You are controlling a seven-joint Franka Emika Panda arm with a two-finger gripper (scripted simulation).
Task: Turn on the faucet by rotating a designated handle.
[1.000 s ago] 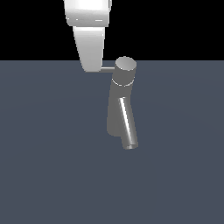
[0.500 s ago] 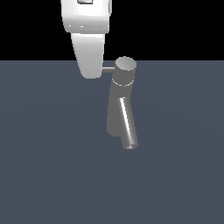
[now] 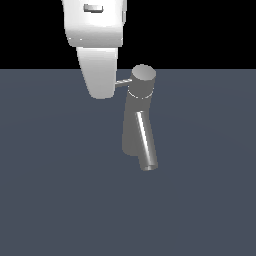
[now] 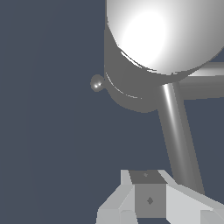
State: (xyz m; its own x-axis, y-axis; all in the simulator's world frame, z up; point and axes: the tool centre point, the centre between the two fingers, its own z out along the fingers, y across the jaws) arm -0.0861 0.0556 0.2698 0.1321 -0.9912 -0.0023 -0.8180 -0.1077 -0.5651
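Wrist view put the gripper (image 4: 151, 199) at the frame's edge, pale finger blocks close together around a darker block, with the handle (image 4: 177, 131) running as a thin bright rod from the cap down to them. Whether the fingers clenched the rod or merely sat against it could not be told. In the exterior view the white arm (image 3: 97, 45) hung down from above, its lower end covering the outer end of the handle (image 3: 124, 83), so the fingers were hidden there. The faucet (image 3: 137, 120) stood just to the exterior view's right of the arm on the dark grey floor (image 3: 50, 200), its round cap (image 3: 143, 75) on top, its tapered body below, and its spout (image 3: 146, 145) angling down toward the camera.
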